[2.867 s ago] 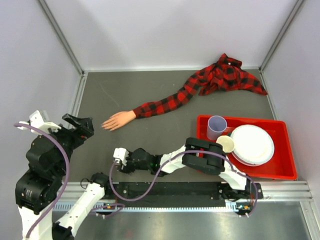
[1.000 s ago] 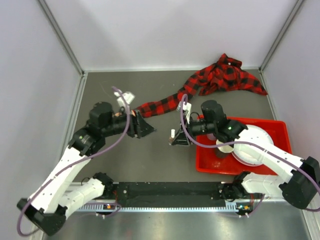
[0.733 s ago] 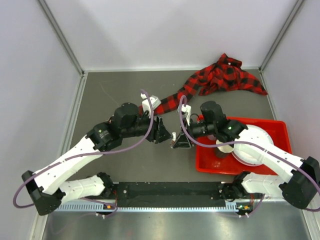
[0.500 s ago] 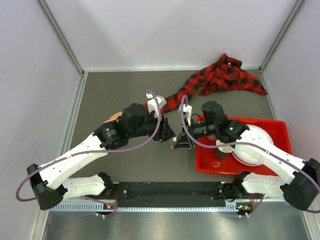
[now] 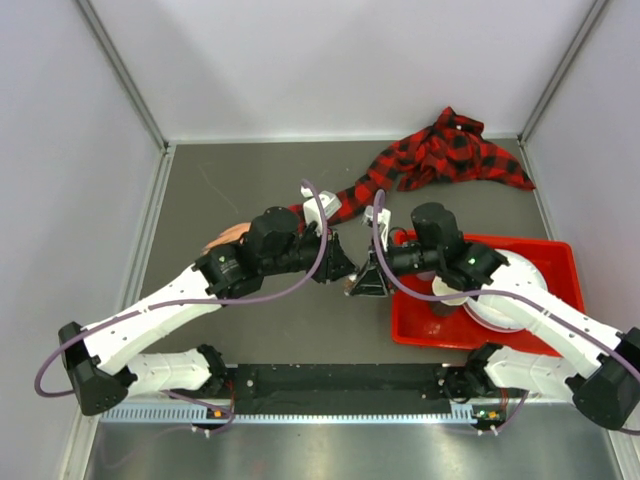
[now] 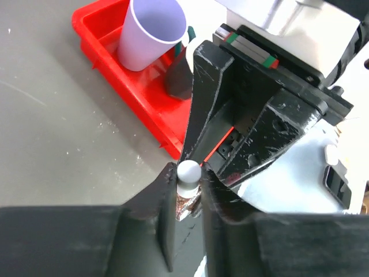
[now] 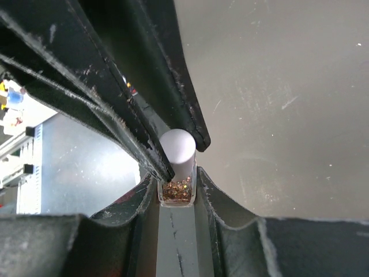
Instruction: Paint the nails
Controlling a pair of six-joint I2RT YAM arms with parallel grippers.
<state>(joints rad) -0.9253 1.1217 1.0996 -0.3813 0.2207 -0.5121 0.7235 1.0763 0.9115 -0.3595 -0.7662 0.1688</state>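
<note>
My right gripper (image 7: 176, 179) is shut on the glass body of a tiny glitter-filled bottle (image 7: 176, 191), held well above the grey table. The bottle's white cap (image 6: 189, 171) sits between the fingers of my left gripper (image 6: 188, 174), which press on it from both sides. In the top view the left gripper (image 5: 340, 269) and right gripper (image 5: 363, 282) meet tip to tip at mid-table. The pale mannequin hand (image 5: 225, 238) shows only partly behind my left arm, so its nails are hidden. Its red-and-black plaid sleeve (image 5: 352, 198) runs to the back right.
A red tray (image 5: 480, 343) lies at the right under my right arm, holding a white plate (image 5: 522, 285). A lilac cup (image 6: 153, 32) stands in the tray's corner (image 6: 106, 55). The rest of the plaid shirt (image 5: 460, 150) is bunched at the back right.
My left arm swung from the left side to mid-table, and its jaws narrowed onto the bottle's cap. The right gripper closed on the bottle, rising high and moving right to mid-table.
</note>
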